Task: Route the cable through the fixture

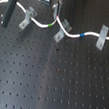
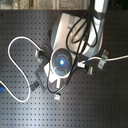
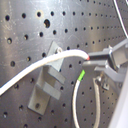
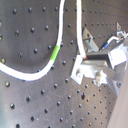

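White, limp cable (image 1: 45,24) (thin cord) — across slanted grey fixture (image 1: 59,36).

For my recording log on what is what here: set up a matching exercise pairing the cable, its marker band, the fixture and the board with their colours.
Things:
1. cable
2. marker band
3. fixture
4. board

Colours:
A. grey
B. black
C. white
D. green and blue

Pairs: 1-C, 2-D, 3-A, 4-B

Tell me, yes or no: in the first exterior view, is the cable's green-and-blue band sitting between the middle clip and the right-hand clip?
Yes: the band lies between the middle clip and the right-hand clip.
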